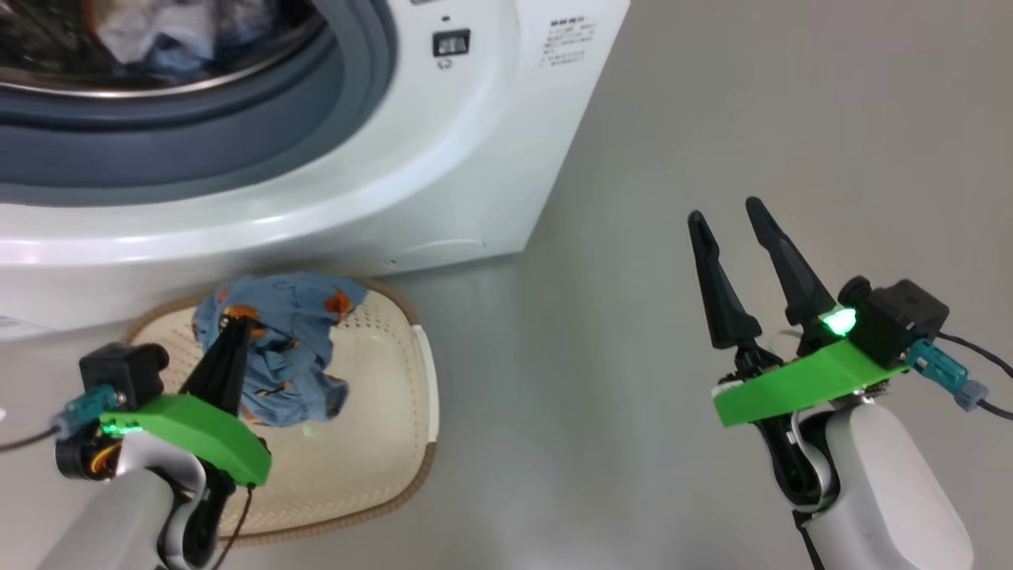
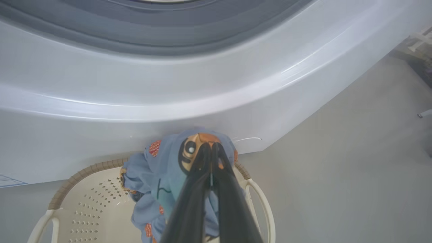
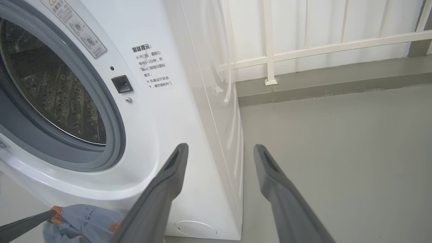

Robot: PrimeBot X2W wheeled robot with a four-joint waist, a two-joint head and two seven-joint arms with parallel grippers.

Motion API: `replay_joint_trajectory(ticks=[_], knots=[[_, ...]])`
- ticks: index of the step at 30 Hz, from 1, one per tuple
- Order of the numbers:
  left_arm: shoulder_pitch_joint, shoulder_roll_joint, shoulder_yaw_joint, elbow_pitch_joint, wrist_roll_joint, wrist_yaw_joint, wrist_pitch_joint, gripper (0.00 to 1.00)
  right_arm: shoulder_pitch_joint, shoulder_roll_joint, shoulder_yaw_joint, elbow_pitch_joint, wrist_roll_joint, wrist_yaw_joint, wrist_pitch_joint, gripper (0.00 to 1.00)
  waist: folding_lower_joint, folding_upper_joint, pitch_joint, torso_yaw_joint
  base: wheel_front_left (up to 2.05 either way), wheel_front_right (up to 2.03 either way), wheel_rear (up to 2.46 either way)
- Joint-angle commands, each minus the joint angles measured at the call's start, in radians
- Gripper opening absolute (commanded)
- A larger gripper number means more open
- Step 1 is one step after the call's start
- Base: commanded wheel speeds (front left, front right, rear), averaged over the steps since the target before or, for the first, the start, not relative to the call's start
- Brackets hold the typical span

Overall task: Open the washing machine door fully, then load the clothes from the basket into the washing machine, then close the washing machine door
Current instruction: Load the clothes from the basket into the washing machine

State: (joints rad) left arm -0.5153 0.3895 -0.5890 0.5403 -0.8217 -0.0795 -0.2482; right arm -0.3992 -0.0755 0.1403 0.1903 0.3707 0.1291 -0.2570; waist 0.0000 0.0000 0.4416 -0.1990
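Note:
My left gripper (image 1: 235,323) is shut on a light blue garment with orange patches (image 1: 293,348), one of the clothes, which hangs bunched above the cream basket (image 1: 380,443) on the floor. The left wrist view shows the closed fingers (image 2: 211,158) pinching the cloth (image 2: 162,175) just below the washing machine (image 1: 411,182). Its opening with grey seal (image 1: 198,150) is uncovered, and other clothes lie in the drum (image 1: 142,39). The washing machine door is out of view. My right gripper (image 1: 732,218) stands open over bare floor, right of the machine.
The grey floor (image 1: 712,119) stretches to the right of the washer. A white railing (image 3: 303,50) and a low kerb run behind it in the right wrist view. The washer's front corner (image 3: 202,168) stands close to my right fingers.

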Motion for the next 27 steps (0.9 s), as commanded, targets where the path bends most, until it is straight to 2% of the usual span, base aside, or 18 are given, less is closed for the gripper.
replay_joint_trajectory(ticks=[1, 15, 27], knots=[[0.036, 0.021, 0.075, -0.068, 0.031, 0.013, -0.013, 0.0, 0.031, -0.011, 0.014, -0.017, 0.0, 0.002, -0.005, 1.0, 0.0, 0.0, -0.052, 0.034, 0.0, 0.0, 0.0], [0.236, -0.063, 0.285, -0.394, 0.168, 0.061, -0.013, 0.0, 0.095, -0.067, 0.01, 0.007, 0.013, 0.002, -0.005, 1.0, 0.0, 0.0, -0.213, 0.085, 0.0, 0.0, 0.0], [0.323, -0.088, 0.348, -0.492, 0.207, 0.096, -0.014, 0.0, 0.125, -0.097, 0.013, 0.011, 0.025, 0.002, -0.005, 1.0, 0.0, 0.0, -0.289, 0.099, 0.0, 0.0, 0.0]])
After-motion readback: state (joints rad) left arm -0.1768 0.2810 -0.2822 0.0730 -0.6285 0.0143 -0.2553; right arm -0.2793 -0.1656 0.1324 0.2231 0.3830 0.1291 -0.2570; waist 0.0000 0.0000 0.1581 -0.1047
